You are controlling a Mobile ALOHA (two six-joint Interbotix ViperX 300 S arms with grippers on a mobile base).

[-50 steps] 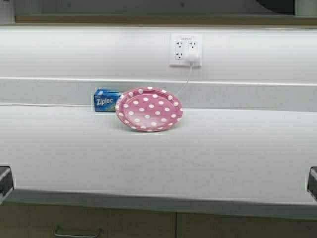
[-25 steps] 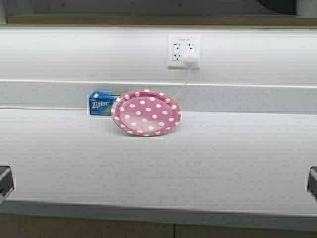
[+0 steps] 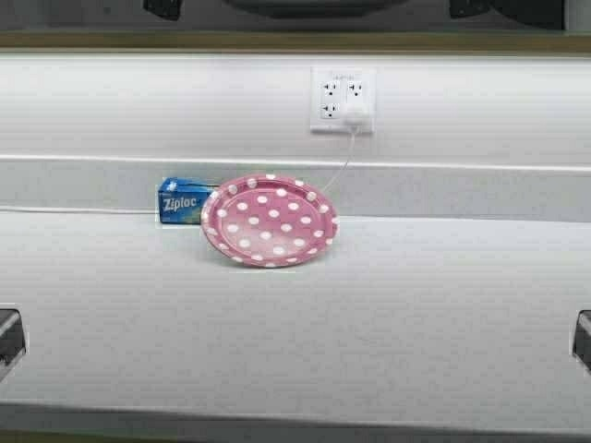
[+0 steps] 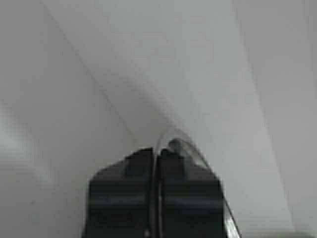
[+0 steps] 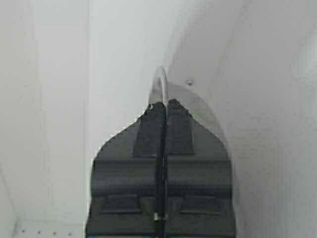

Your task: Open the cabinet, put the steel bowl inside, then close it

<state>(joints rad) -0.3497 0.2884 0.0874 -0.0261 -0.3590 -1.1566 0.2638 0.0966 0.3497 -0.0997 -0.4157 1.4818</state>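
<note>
Grippers clamped on bowl rim, lowered in the cabinet

Both arms reach up out of the high view's main field. In the wrist views the left gripper [image 4: 157,153] and the right gripper [image 5: 162,106] each have their jaws pressed together on the thin rim of the steel bowl [image 5: 159,84], pale grey walls all around. In the high view the bowl's underside shows at 12 o'clock, at the top edge, above the pink dotted plate [image 3: 269,221], which stands propped up on the counter [image 3: 416,314] beside a blue Ziploc box [image 3: 183,201].
</note>
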